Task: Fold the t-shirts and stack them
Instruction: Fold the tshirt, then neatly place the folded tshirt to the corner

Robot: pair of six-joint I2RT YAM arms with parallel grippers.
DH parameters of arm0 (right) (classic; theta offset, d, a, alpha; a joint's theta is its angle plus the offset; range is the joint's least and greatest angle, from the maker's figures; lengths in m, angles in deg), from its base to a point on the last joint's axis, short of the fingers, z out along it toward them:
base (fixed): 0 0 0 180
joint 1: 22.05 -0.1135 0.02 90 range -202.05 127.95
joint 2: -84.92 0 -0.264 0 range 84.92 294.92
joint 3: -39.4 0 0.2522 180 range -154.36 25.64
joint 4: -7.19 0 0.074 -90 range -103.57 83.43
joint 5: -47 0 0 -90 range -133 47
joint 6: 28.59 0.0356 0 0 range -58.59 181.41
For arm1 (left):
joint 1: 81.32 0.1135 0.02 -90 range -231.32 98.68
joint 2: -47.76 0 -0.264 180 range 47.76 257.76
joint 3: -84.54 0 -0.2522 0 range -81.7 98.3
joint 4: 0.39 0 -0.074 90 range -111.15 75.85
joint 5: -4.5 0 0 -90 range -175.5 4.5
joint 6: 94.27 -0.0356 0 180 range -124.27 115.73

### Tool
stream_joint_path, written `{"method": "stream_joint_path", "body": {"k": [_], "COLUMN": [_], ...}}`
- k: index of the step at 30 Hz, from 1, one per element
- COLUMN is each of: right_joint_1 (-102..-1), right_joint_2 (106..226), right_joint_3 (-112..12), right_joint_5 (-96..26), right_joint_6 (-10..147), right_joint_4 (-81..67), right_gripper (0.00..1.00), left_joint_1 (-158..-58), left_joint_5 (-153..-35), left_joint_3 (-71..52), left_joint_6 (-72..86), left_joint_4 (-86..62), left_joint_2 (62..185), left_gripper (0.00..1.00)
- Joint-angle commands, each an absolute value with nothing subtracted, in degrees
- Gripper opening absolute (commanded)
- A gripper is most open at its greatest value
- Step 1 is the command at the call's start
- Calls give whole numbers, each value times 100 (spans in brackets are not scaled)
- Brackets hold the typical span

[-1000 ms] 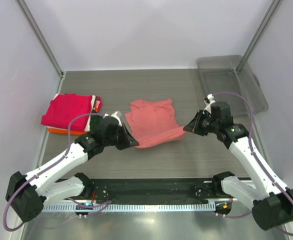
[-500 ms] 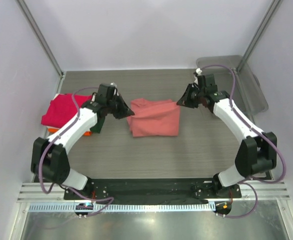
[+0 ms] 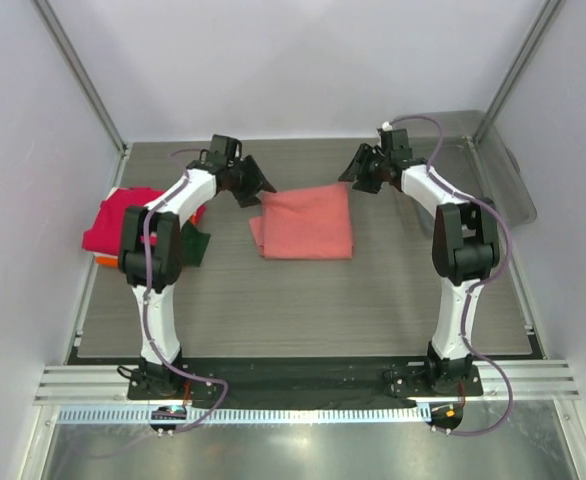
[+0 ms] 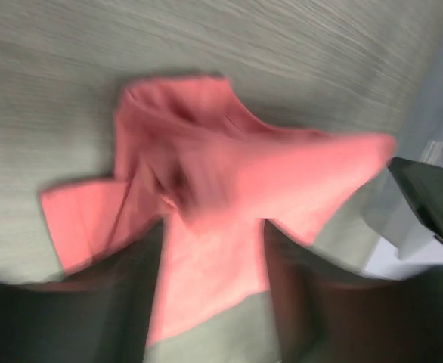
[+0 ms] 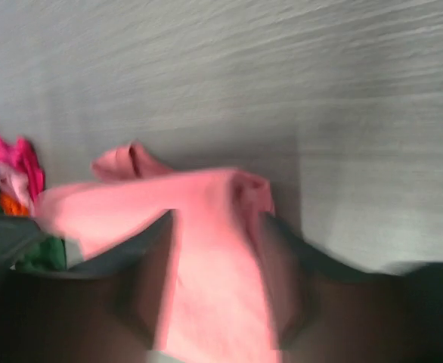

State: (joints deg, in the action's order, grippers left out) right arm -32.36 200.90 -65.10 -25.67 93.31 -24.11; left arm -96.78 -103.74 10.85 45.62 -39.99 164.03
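A salmon-pink t-shirt (image 3: 303, 222) lies folded into a rough rectangle mid-table. My left gripper (image 3: 258, 187) is at its far left corner and my right gripper (image 3: 358, 178) at its far right corner. In the blurred left wrist view the gripper (image 4: 212, 249) has its jaws wide apart, with pink cloth (image 4: 206, 189) lying loose between them. The right wrist view shows the same: the gripper (image 5: 215, 257) is open over the pink cloth (image 5: 206, 227). A stack of folded t-shirts sits at the left, magenta (image 3: 128, 218) on top, with orange (image 3: 123, 262) and dark green (image 3: 195, 245) edges showing.
A clear grey plastic bin (image 3: 463, 160) stands at the far right corner, just beyond my right arm. Metal frame posts rise at both far corners. The stack of shirts (image 5: 10, 170) also shows at the left edge of the right wrist view.
Both arms have carried the pink shirt's near edge to the far side, folding it over itself. Both grippers, shut on the cloth before, now stand open.
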Motion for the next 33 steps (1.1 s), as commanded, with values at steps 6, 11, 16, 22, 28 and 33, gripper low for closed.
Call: {"method": "stream_joint_path", "body": {"k": [6,11,16,22,28,33], "right_joint_1": [-3198,-3198,-3198,-3198,-3198,-3198], "right_joint_2": [19446,18828,19047,19127,18960,18828], "right_joint_3": [-5743,-4846,-4766,-4257,-3809,-3580], "right_joint_5": [-3077,-3184,-2516,-1927,-1857,-1865], "right_joint_6": [9456,9174,9024,9200,9376,9428], "right_joint_4": [-1114,-709,-1052,-412,265,494], "right_gripper": [100,92,89,78,72,70], "left_joint_1": [-9600,-9617,-9635,-9801,-10188,-10215], "left_joint_5": [-9975,-9667,-9140,-7051,-4948,-3964], "left_joint_3": [990,146,-207,20,574,1198], "left_joint_6": [4143,3854,3546,2677,1946,1761], "left_joint_4": [-3763,-3436,-3532,-4498,-5299,-5914], "left_joint_2": [16282,15649,15315,15261,15981,16859], "left_gripper": [97,96,95,90,70,61]}}
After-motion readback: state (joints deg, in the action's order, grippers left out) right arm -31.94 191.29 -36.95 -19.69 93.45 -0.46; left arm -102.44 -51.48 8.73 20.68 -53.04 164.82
